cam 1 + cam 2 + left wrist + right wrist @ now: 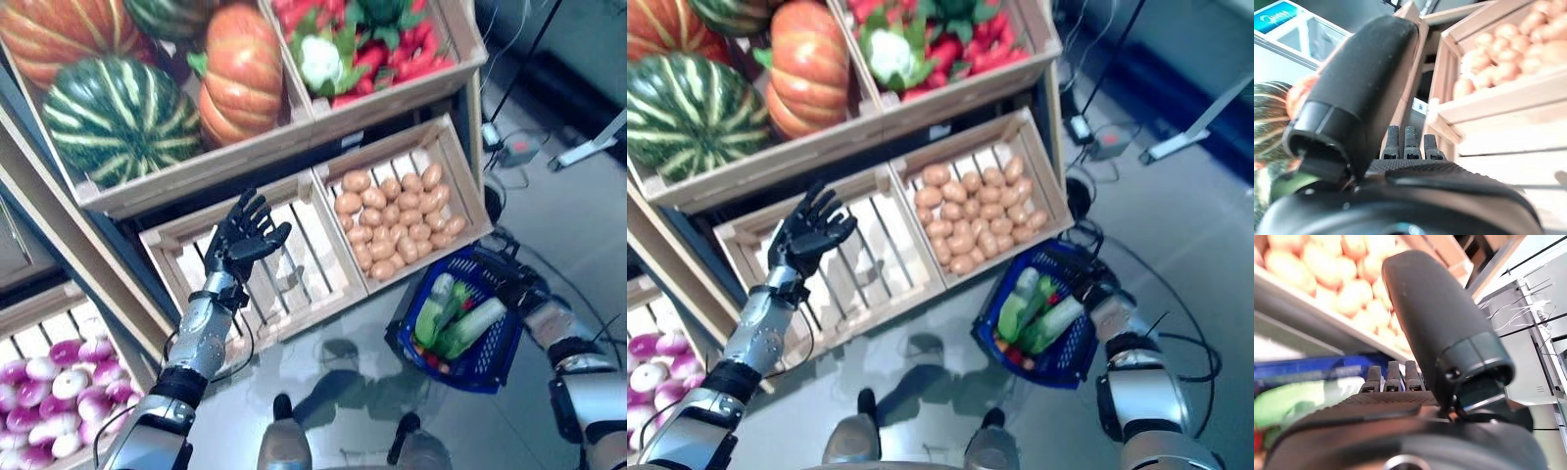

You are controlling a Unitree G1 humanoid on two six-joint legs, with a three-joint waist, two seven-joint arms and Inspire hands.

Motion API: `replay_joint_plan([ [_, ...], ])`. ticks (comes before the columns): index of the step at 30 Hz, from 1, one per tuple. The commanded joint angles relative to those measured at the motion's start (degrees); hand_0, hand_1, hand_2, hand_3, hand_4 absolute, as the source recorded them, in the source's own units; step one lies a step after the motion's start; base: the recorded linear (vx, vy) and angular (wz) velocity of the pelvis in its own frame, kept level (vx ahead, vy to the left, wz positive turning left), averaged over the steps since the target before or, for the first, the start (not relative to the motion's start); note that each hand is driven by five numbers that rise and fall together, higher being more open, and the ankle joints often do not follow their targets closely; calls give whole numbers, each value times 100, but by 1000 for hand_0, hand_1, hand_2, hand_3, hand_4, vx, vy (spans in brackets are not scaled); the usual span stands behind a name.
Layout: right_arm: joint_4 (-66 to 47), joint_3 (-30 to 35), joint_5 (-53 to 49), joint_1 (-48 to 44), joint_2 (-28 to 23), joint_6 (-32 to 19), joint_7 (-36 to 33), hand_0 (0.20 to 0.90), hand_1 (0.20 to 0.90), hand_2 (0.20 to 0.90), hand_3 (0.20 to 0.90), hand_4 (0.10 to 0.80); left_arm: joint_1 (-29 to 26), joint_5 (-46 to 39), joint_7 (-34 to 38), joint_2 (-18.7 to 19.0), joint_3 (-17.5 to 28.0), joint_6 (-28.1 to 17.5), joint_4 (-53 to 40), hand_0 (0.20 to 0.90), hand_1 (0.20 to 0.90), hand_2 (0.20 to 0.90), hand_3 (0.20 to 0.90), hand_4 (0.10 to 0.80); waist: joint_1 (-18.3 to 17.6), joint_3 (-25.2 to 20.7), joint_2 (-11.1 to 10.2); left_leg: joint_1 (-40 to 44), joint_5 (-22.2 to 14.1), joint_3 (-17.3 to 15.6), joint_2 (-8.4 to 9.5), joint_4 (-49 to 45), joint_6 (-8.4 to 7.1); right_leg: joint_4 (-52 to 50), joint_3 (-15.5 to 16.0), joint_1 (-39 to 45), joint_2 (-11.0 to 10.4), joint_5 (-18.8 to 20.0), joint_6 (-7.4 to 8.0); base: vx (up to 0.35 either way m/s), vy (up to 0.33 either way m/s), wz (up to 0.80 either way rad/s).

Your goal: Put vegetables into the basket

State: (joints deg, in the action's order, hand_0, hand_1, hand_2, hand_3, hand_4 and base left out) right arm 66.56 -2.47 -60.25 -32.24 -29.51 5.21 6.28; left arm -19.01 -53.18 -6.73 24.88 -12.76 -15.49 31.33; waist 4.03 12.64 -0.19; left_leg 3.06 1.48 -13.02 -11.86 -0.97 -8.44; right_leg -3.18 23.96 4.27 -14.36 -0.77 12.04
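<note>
The blue plastic basket (490, 367) stands on the floor at the right, below the stand's potato crate. Long green vegetables (468, 326) and small red ones (1011, 352) lie in it. My left hand (242, 238) is raised over the slatted wooden crate (312, 262) on the lowest shelf, fingers straight and spread, holding nothing; it also shows in the left wrist view (1366, 88). My right hand (505, 274) is moving over the basket's far right rim, fingers straight, holding nothing; it also shows in the right wrist view (1435, 318).
The wooden stand (294, 127) with its crates fills the upper left. A low crate (39, 313) stands at the far left by the floor. Cables and a power adapter (509, 147) lie on the grey floor at the upper right.
</note>
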Motion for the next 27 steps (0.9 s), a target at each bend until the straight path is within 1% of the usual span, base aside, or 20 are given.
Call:
replay_joint_plan([
  [1,-692,334,-856,193,351,-925,502,900,900,900,900,800,83,520,-135,-75,159,-216,-285,900,900,900,900,800,21,-538,20,168,184,-45,113,448,112,364,-176,172,52,354,-323,115,56,6],
  [3,-842,384,-1009,379,508,-969,584,900,900,900,900,800,188,642,-68,-104,183,-174,-249,900,900,900,900,800,11,-599,30,215,218,-51,124,540,110,478,-164,233,50,430,-302,59,42,4],
  [5,-1169,453,-1041,851,849,-1050,782,900,900,900,900,800,438,749,-76,-170,245,-142,-94,900,900,900,900,800,-8,-691,39,291,176,-31,152,597,99,723,-111,401,69,544,-262,60,26,2],
  [6,-1207,436,-990,952,926,-1090,838,900,900,900,900,800,486,803,-113,-201,263,-157,-50,900,900,900,900,800,-13,-701,39,297,164,-34,153,597,96,755,-107,414,72,554,-256,33,24,2],
  [7,-1496,255,-647,1325,1181,-1182,944,900,900,900,900,800,743,988,-194,-338,269,-200,21,900,900,900,900,800,-17,-749,42,295,140,-13,176,597,94,818,-117,415,82,582,-245,0,0,0],
  [10,-1682,102,-558,1523,1284,-1170,1065,900,900,900,900,800,908,1047,-256,-412,272,-227,25,900,900,900,900,800,-18,-787,44,277,134,11,190,597,99,818,-142,380,90,575,-250,-1,8,2],
  [11,-2041,-144,-620,1968,1569,-1223,1405,900,900,900,900,800,1216,1181,-537,-533,312,-430,155,900,900,900,900,800,-26,-813,31,279,118,16,215,597,126,818,-182,376,118,569,-270,0,0,0],
  [13,-2445,-338,-803,2260,1792,-1204,1606,900,900,900,900,800,1412,1463,-779,-575,323,-576,212,900,900,900,900,800,-55,-820,14,314,102,-20,217,597,139,818,-174,407,120,557,-281,0,0,0],
  [14,-2459,-345,-802,2275,1796,-1204,1600,900,900,900,900,800,1421,1465,-781,-573,325,-579,213,900,900,900,900,800,-58,-825,12,316,102,-20,218,597,139,818,-173,410,119,556,-281,0,0,0],
  [15,-2779,-539,-878,2521,2003,-1344,1786,900,900,900,900,800,1573,1806,-899,-580,217,-720,306,900,900,900,900,800,-92,-824,5,339,93,-47,221,597,146,818,-161,431,119,544,-283,18,11,-4],
  [17,-2961,-670,-908,2694,2116,-1321,1930,900,900,900,900,800,1648,2054,-957,-589,120,-727,434,900,900,900,900,800,-133,-823,5,341,84,-60,227,597,149,818,-163,432,112,535,-268,-2,7,2],
  [19,-3027,-767,-828,2792,2160,-1190,2036,900,900,900,900,800,1679,2227,-1022,-604,63,-682,577,900,900,900,900,800,-162,-815,6,348,82,-63,233,597,151,818,-170,437,107,529,-260,-8,18,6],
  [20,-3019,-875,-711,2854,2183,-1122,2103,900,900,900,900,800,1693,2439,-1071,-630,4,-717,766,900,900,900,900,800,-185,-807,7,348,86,-79,236,597,149,818,-167,438,105,527,-253,-8,29,5],
  [21,-2914,-1015,-571,2923,2197,-940,2144,900,900,900,900,800,1694,2754,-1039,-640,-117,-794,1069,900,900,900,900,800,-204,-786,11,345,97,-83,242,597,145,818,-152,449,102,520,-244,-5,34,7],
  [23,-2789,-1096,-516,2963,2229,-847,2198,900,900,900,900,800,1698,2863,-964,-656,-174,-770,1282,900,900,900,900,800,-208,-775,17,344,99,-84,246,597,144,818,-136,460,96,510,-238,3,27,8],
  [24,-2646,-1175,-389,2996,2259,-883,2239,900,900,900,900,800,1693,2907,-979,-681,-205,-737,1455,900,900,900,900,800,-210,-774,19,345,99,-88,248,597,145,818,-128,466,93,504,-234,8,27,4],
  [25,-2485,-1246,-231,3018,2270,-760,2189,900,900,900,900,800,1687,2964,-988,-739,-220,-642,1677,900,900,900,900,800,-206,-742,27,373,83,-90,245,597,145,818,-122,500,94,483,-230,2,37,4],
  [27,-2218,-1338,-278,3038,2348,-714,2030,900,900,900,900,800,1674,3154,-869,-851,-293,-684,2026,900,900,900,900,800,-197,-739,43,325,117,-69,248,597,148,818,-103,480,83,487,-238,-3,34,5],
])
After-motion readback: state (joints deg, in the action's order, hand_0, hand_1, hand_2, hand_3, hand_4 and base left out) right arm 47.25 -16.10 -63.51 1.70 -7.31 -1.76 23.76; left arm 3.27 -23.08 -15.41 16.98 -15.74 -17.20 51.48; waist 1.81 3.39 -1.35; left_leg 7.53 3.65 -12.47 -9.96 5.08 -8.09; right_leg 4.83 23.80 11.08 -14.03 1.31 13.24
